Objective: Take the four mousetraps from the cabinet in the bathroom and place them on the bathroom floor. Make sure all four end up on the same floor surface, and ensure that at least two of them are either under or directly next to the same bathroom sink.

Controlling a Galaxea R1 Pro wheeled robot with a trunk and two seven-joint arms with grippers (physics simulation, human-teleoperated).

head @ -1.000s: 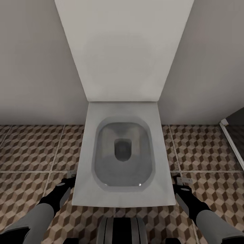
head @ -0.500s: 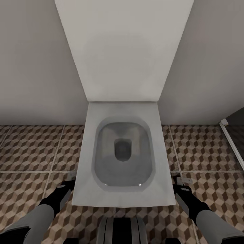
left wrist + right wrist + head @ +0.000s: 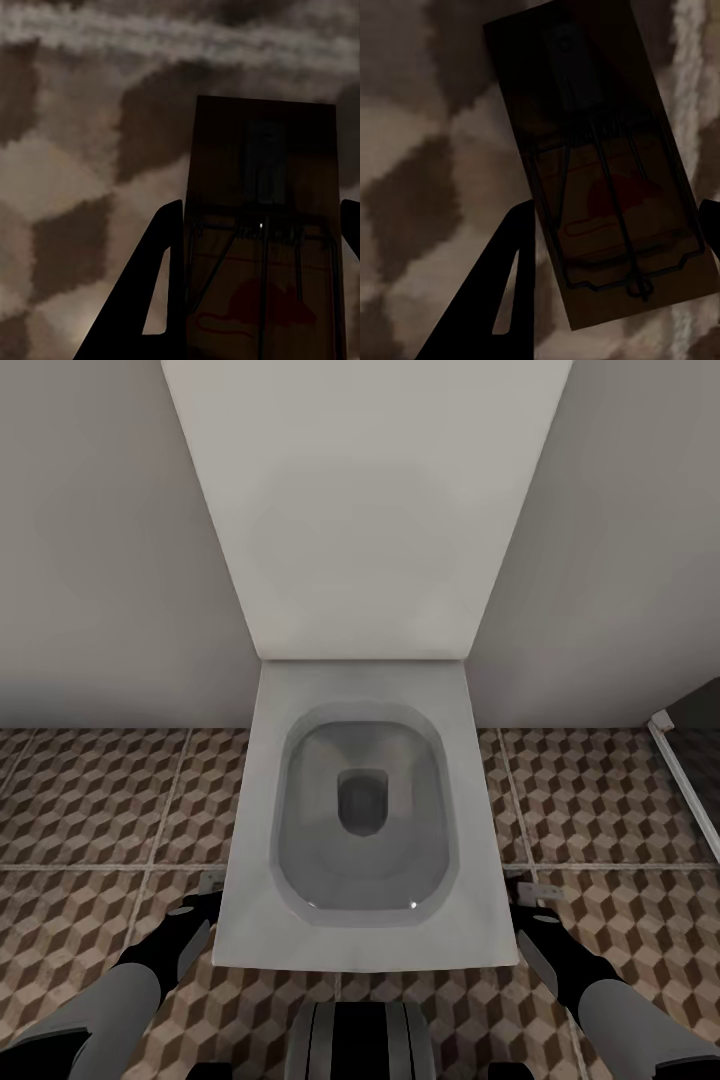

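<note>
Wooden, stiff, light mousetrap (image 3: 259,247) between left tool (image 3: 255,285) fingers, another mousetrap (image 3: 600,172) in right tool (image 3: 611,277), seemingly pinched by long edges.

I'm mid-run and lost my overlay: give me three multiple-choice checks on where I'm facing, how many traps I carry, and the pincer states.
1. What stands straight ahead in the head view?
A. a toilet
B. a bathtub
C. a wooden cabinet

2. How many mousetraps show between the pincers?
A. none
B. one
C. two

3. What state is the left pincer in?
A. wide open and empty
B. shut on a mousetrap
C. resting on the toilet rim

Key:
1 A, the white toilet sits against the wall on the bathroom floor.
2 C, one mousetrap in the left pincer and one mousetrap in the right pincer.
3 B, the board sits between its fingers.
</note>
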